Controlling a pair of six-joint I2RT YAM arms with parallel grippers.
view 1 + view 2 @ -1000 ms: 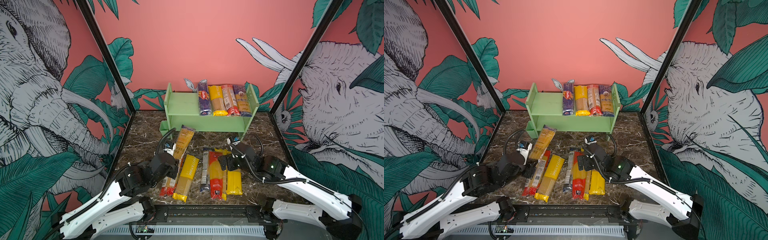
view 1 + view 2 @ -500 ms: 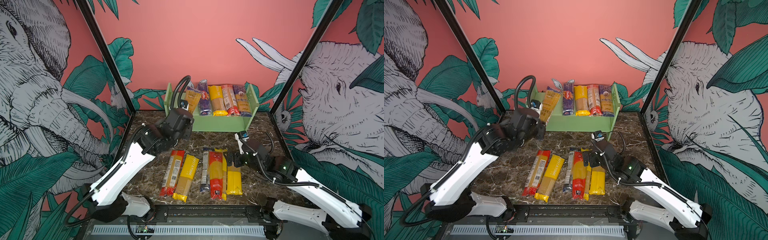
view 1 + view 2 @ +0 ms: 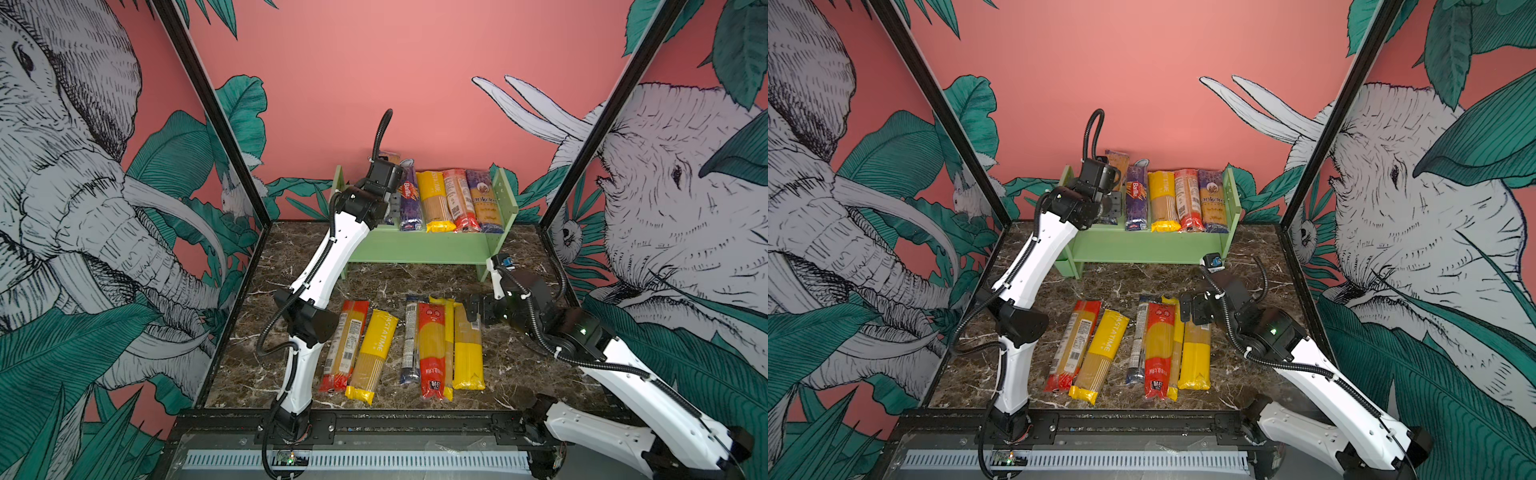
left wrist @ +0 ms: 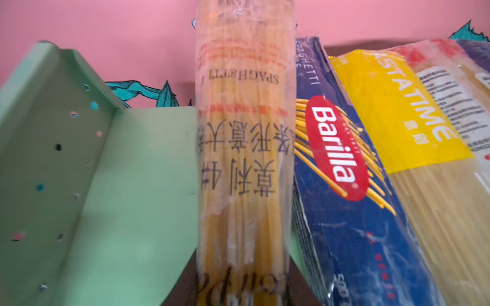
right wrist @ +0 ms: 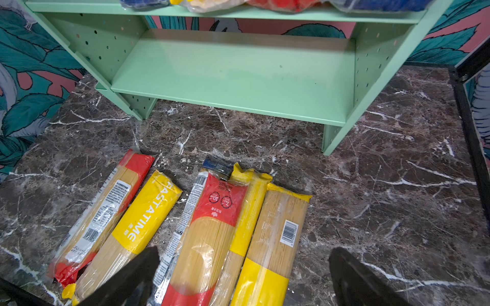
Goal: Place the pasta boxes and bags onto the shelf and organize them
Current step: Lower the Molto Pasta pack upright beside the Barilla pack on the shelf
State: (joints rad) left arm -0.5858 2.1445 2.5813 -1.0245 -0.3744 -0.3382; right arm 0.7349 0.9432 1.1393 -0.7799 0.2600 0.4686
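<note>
**Step in hand:** seating one pack on the upper tier of the shelf point(image 3: 424, 246), which stands at 12 o'clock on the marble tabletop point(image 3: 374, 280).

**Left gripper** point(image 3: 391, 205): closed narrow on the near end of a clear-wrapped spaghetti pack point(image 4: 244, 159). Its fingers show at the bottom edge of the wrist view, on both sides of the pack. The left arm is stretched toward 12 o'clock, with the wrist level with the upper tier.

**Governing relation:** the held pack's long axis runs 6-to-12 o'clock, parallel to the Barilla pack point(image 4: 344, 198), and it lies along that pack's 9 o'clock flank. Bare tier surface point(image 4: 148, 185) extends further toward 9 o'clock, up to the peg-holed side panel point(image 4: 50, 159). In both top views the held pack's far end stands higher than the row's, so it appears tilted. Whether it bears on the tier cannot be told. Judgement: lower it flat, then release.

**Right gripper** point(image 5: 244, 253): jaws spread wide and holding nothing. It hovers above the 12 o'clock end of the yellow-ended pack point(image 3: 468, 357). Six packs lie on the marble at 6 o'clock, with long axes 6-to-12. The right arm is the nearer one to them.
</note>
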